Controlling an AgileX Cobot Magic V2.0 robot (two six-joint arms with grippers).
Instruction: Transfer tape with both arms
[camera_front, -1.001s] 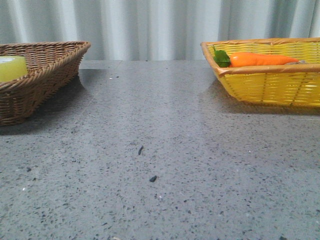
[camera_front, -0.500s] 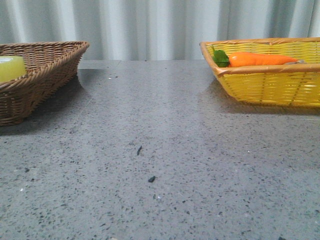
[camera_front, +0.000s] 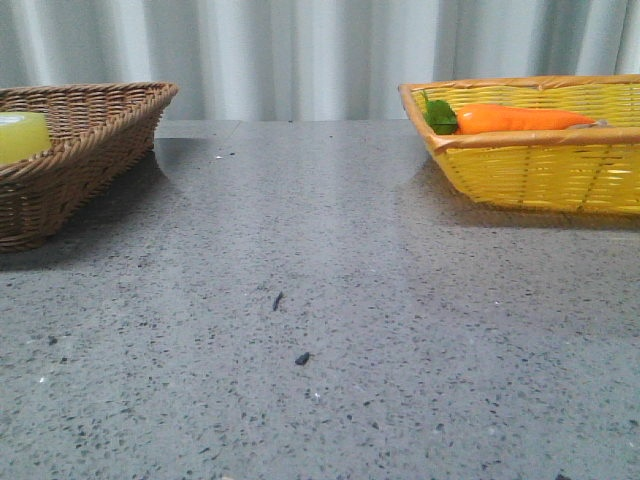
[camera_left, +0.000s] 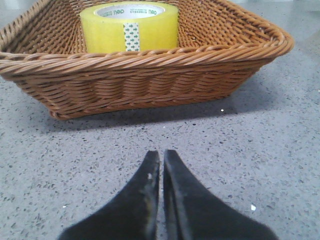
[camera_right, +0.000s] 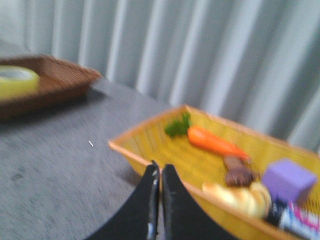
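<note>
Tape (camera_left: 129, 25) lies flat in the brown basket (camera_left: 150, 80); both arms' fingers (camera_left: 161, 172) (camera_right: 159, 177) are pressed closed, empty. Any grasp needs them spread wide.

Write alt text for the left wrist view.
A roll of yellow tape sits inside a brown wicker basket on a grey speckled table. In the foreground, the left gripper hangs shut and empty, pointing at the basket.

Left gripper (camera_left: 161, 159): two matte black fingers, broad at the base, tapering to narrow curved tips, a few pale specks on the inner edges. Right gripper (camera_right: 160, 170): same black tapered pair, blurred, small light mark low on one finger.
</note>
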